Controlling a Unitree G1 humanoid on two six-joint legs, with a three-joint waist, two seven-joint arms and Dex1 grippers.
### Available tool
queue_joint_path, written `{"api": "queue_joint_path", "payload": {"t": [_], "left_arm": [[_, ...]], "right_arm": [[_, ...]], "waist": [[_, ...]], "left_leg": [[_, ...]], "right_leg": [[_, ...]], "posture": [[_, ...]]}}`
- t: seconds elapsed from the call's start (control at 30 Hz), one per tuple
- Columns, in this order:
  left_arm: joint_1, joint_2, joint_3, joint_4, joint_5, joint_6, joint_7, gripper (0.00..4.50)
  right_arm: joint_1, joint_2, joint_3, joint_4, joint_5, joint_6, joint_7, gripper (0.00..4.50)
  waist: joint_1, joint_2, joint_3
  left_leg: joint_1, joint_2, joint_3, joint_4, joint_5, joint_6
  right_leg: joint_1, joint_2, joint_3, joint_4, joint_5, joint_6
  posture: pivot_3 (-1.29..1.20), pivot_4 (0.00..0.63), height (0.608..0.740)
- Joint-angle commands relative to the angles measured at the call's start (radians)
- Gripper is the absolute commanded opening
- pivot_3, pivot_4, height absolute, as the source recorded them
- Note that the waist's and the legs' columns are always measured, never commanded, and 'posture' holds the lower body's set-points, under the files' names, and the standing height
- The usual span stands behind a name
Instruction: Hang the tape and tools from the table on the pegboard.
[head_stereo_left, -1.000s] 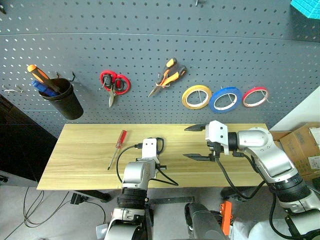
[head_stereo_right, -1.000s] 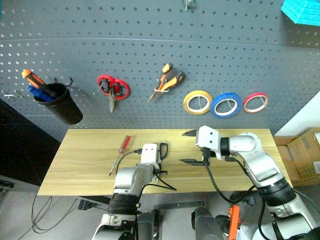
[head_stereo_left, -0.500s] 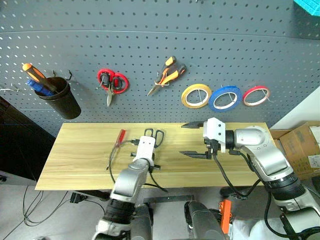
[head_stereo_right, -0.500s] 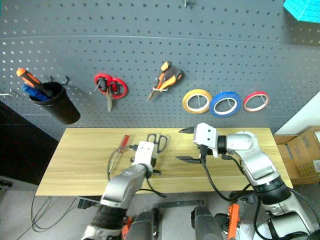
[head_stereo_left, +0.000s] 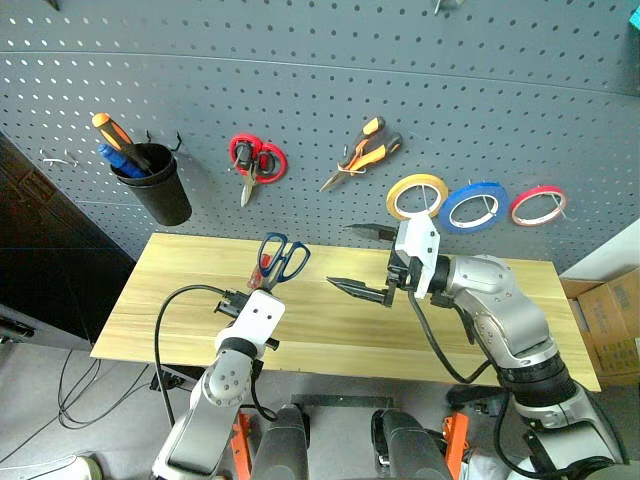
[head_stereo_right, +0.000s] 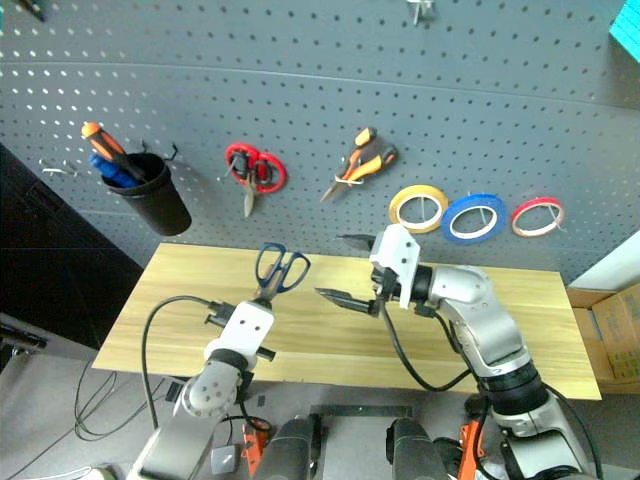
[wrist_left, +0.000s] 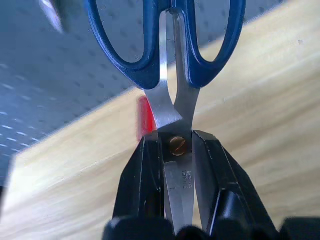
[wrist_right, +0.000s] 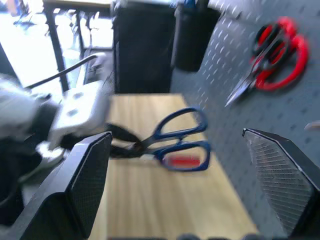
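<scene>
My left gripper (wrist_left: 177, 145) is shut on the blue-handled scissors (head_stereo_left: 284, 257), gripping the steel blades at the pivot screw. They hang above the table (head_stereo_left: 170, 300) with the handles toward the pegboard (head_stereo_left: 300, 90). The red-handled tool (wrist_left: 145, 117) lies on the wood just behind them. To the right, my right gripper (head_stereo_left: 358, 260) is open and empty, pointing left at the scissors. On the pegboard hang the blue tape (head_stereo_left: 478, 205) and the orange-and-black pliers (head_stereo_left: 362, 152).
Also on the pegboard are red-handled scissors (head_stereo_left: 256, 160), a yellow tape roll (head_stereo_left: 417, 195), a red tape roll (head_stereo_left: 538, 205) and a black cup (head_stereo_left: 160, 195) holding screwdrivers. A cardboard box (head_stereo_left: 615, 320) sits beyond the table's right end.
My left gripper has lifted the blue scissors off the table, moving up and left while the wrist rolled level. The open right gripper shifted a little left and up. The camera view also shifted.
</scene>
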Motion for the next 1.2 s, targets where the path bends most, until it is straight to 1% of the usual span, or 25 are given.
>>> {"api": "queue_joint_path", "payload": {"t": [0.03,0.17,0.33,0.43,0.6,0.87,1.2], "left_arm": [[0.015,0.001,0.044,-0.092,0.081,-0.152,0.070,0.49],[-0.031,-0.018,0.107,-0.068,0.097,-0.196,0.097,0.49],[-0.127,-0.033,0.165,0.018,0.084,-0.225,0.095,0.49],[-0.183,-0.037,0.179,0.083,0.065,-0.239,0.077,0.49],[-0.264,-0.054,0.190,0.164,0.026,-0.249,0.041,0.49],[-0.337,-0.083,0.217,0.247,-0.025,-0.241,0.008,0.49],[-0.378,-0.095,0.242,0.310,-0.046,-0.250,-0.001,0.49]], "right_arm": [[0.010,0.037,-0.045,-0.088,0.111,0.022,-0.005,4.50],[-0.016,0.049,-0.061,-0.084,0.139,0.035,-0.025,4.50],[-0.038,0.058,-0.067,-0.066,0.142,0.029,-0.038,4.50],[-0.044,0.059,-0.067,-0.061,0.140,0.027,-0.046,4.50],[-0.048,0.059,-0.067,-0.063,0.124,0.024,-0.072,4.50],[-0.033,0.038,-0.070,-0.084,0.116,0.033,-0.102,4.50],[-0.038,0.030,-0.079,-0.088,0.129,0.035,-0.131,4.50]], "waist": [[0.002,-0.001,-0.004],[0.004,-0.001,-0.020],[0.005,-0.001,-0.037],[0.005,-0.001,-0.051],[0.005,-0.001,-0.056],[0.000,-0.002,-0.074],[-0.004,-0.002,-0.076]], "left_leg": [[0.000,0.000,0.000,0.000,0.000,0.000],[0.000,0.000,0.000,0.001,0.000,0.000],[0.001,0.000,0.000,0.003,0.000,0.000],[0.001,0.000,0.001,0.003,0.000,0.001],[0.001,0.000,0.001,0.005,0.001,0.001],[0.001,0.000,0.001,0.005,0.001,0.001],[0.005,0.000,0.001,0.006,0.001,0.001]], "right_leg": [[0.000,0.000,0.000,0.000,0.000,0.000],[0.001,0.000,0.000,0.000,0.000,0.000],[0.001,0.001,-0.001,0.002,0.001,0.001],[0.002,0.002,-0.001,0.002,0.002,0.000],[0.002,0.002,-0.001,0.003,0.002,0.000],[0.002,0.002,0.000,0.004,0.003,0.000],[0.005,0.003,0.000,0.006,0.003,0.000]], "posture": [[0.18,0.095,0.740],[0.19,0.085,0.740],[0.18,0.078,0.740],[0.17,0.070,0.740],[0.15,0.067,0.740],[0.12,0.065,0.740],[0.11,0.069,0.740]]}}
